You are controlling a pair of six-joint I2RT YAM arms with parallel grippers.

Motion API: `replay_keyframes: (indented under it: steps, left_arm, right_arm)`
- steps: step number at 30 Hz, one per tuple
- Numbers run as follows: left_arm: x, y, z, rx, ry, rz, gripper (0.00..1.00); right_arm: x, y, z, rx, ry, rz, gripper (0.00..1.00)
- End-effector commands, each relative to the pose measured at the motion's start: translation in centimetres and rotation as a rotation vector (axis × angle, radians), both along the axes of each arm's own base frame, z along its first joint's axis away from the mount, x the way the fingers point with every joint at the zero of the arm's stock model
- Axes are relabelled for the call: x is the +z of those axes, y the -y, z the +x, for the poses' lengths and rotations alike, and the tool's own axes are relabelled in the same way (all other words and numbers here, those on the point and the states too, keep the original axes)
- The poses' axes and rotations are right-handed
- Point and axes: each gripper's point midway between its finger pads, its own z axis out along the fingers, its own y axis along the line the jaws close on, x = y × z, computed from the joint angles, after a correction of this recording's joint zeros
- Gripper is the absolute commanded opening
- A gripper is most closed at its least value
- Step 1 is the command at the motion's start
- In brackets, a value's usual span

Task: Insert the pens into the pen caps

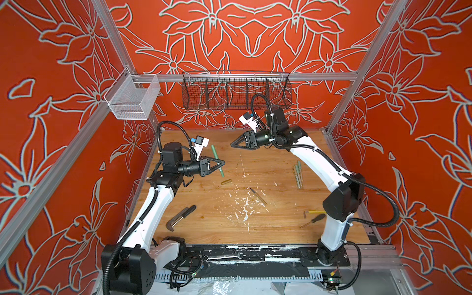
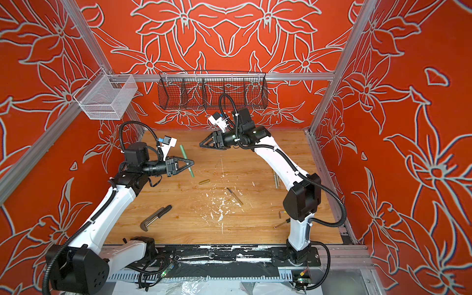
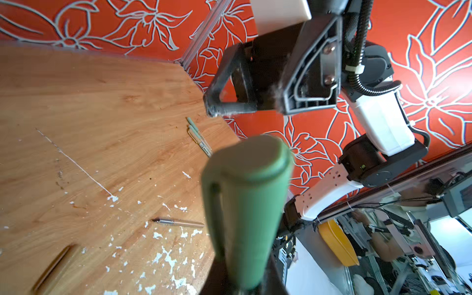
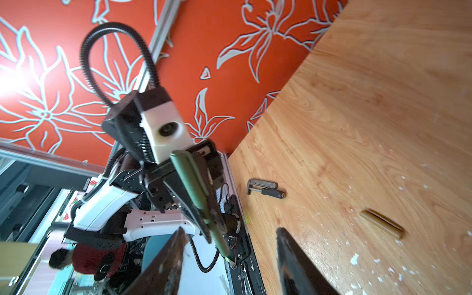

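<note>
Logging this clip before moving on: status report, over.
Left gripper shut on green pen, cap on. Right gripper open, empty, raised. Olive cap and bare olive pen lie apart on table, nothing between them.

Left end effector (image 1: 222,163) clamped; right end effector (image 1: 232,145) parted.

We've got one green pen (image 1: 214,153) up off the table, pinched crosswise in the left gripper (image 1: 223,162) and tilted, with its green cap (image 3: 245,199), clip and all, sitting on one end. A loose olive-tan cap (image 1: 226,181) lies flat on the wood close by. A bare olive-tan pen (image 1: 258,196), dark tip exposed, lies diagonally near the middle. Over on the right, a little bunch of pale green and olive pens (image 1: 298,173) lies side by side, touching.
</note>
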Motion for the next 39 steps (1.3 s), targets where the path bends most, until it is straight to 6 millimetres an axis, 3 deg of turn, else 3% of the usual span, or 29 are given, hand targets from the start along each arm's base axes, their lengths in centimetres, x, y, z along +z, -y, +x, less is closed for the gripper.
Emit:
replay_keyframes:
  steps: [1,14,23,31,33,36,38,39]
  left_arm:
    - [0.6,0.7,-1.9,-0.085,0.014,-0.023,0.00]
    - [-0.3,1.9,-2.7,-0.131,-0.023,-0.014,0.00]
    - [-1.2,1.9,-1.8,-0.105,-0.046,-0.003,0.00]
    - [-1.9,1.8,-1.1,-0.076,-0.058,-0.005,0.01]
    - [-2.1,1.7,-0.9,-0.064,-0.064,-0.003,0.19]
    - [-2.6,1.7,-0.8,-0.054,-0.081,-0.002,0.59]
    - [-3.4,1.6,-0.9,-0.043,-0.109,0.007,0.91]
    - [-3.8,1.6,-1.0,-0.041,-0.122,0.012,0.98]
  right_arm:
    - [1.9,-1.1,-1.1,0.066,0.001,0.082,0.59]
    - [1.0,-4.8,-3.3,0.130,-0.023,0.070,0.56]
    - [0.2,-5.4,-3.8,0.136,-0.050,0.049,0.23]
    - [-1.7,-5.1,-2.8,0.091,-0.098,-0.004,0.13]
    - [-2.3,-4.8,-2.2,0.065,-0.106,-0.025,0.12]
    - [-3.4,-3.7,-0.9,0.009,-0.121,-0.064,0.12]
    - [-4.5,-2.6,0.2,-0.031,-0.132,-0.097,0.12]
    - [-5.0,-2.0,0.8,-0.054,-0.137,-0.115,0.12]
